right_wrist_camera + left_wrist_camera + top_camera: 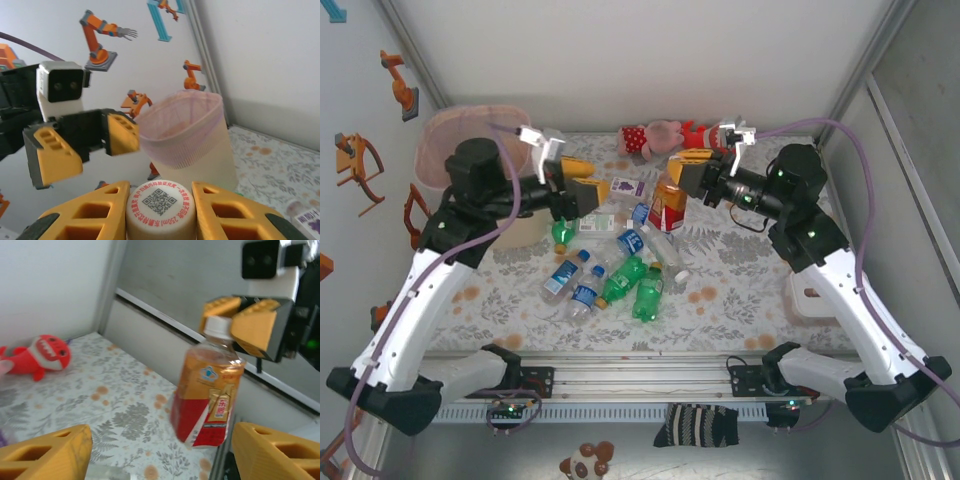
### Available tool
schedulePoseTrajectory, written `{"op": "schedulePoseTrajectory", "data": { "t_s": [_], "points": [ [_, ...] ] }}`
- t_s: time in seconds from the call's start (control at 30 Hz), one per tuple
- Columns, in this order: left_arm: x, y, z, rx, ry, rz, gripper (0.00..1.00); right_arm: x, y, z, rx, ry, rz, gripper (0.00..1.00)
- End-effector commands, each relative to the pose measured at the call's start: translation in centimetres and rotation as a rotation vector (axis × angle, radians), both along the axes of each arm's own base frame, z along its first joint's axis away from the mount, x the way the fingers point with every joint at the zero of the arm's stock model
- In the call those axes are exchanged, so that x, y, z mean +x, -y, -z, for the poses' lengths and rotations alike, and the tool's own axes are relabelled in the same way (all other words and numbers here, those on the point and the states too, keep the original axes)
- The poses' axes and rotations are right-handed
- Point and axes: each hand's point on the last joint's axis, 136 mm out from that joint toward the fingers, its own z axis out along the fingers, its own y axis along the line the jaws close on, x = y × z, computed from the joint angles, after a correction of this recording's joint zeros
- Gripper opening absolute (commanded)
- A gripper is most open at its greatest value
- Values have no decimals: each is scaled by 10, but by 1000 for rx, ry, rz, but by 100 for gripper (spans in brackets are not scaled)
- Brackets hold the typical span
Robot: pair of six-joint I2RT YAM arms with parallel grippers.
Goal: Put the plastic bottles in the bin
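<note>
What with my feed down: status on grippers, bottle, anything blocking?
Right gripper: jaws shut on red-labelled bottle, held aloft. Left gripper: jaws open, empty. Left arm between bottle and bin.

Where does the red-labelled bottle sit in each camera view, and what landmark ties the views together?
Top external: the red-labelled bottle is just right of centre, among the arms.
Left wrist: the bottle hangs right of centre, cap up.
Right wrist: its cap sits at bottom centre, QR code showing.
Shared landmark: the right hand, clamped on that cap.
</note>
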Motion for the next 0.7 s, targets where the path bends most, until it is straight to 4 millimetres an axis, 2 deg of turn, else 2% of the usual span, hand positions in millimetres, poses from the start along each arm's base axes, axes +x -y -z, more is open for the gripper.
{"op": "schedulePoseTrajectory", "data": {
  "t_s": [0.0,0.17,0.4,0.67],
  "points": [
    [-13,24,-20,-31,97,102,80,-15,-4,-22,59,74,-64,19],
    [-28,59,-16,-18,108,207,88,-17,-3,-25,60,84,-59,19],
    [-44,93,-9,-7,102,313,90,-19,-4,-27,65,86,-65,19],
    [-43,106,14,46,68,352,82,-26,0,-36,83,111,-66,19]
  ]
}}
